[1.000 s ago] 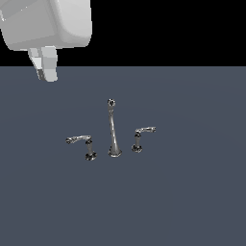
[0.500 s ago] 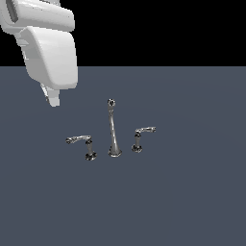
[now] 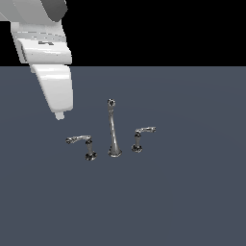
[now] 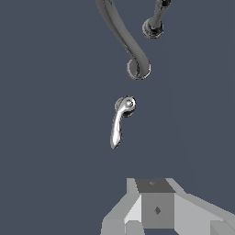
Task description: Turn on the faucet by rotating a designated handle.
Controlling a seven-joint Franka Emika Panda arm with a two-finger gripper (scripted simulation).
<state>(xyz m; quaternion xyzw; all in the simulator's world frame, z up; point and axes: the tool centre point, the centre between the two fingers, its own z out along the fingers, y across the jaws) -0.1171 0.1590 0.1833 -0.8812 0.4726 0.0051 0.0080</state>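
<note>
Standing near the middle of the exterior view, the faucet (image 3: 113,144) rested on a flat slate-grey surface (image 3: 192,202) as three separate chrome pieces in a row: a tall tapering spout (image 3: 113,129) with a round tip in the centre, and a lever on a short post to each side. The handle (image 3: 81,144), with its longer arched lever, stood on the exterior view's left of the spout, just beside it but apart, its lever reaching away from the spout toward the frame's left. The shorter, straighter lever (image 3: 141,135) stood on the exterior view's right of the spout. The white arm (image 3: 48,62) came down from the upper left of that frame, and only a small pale tip of the gripper (image 3: 59,116) showed beneath it, above and to the left of the handle and clear of it. In the wrist view the handle (image 4: 120,120) lay near the centre, with the spout's base (image 4: 137,69) beyond it. Whether the jaws were parted or closed could not be told from either view; nothing was seen held between them.
</note>
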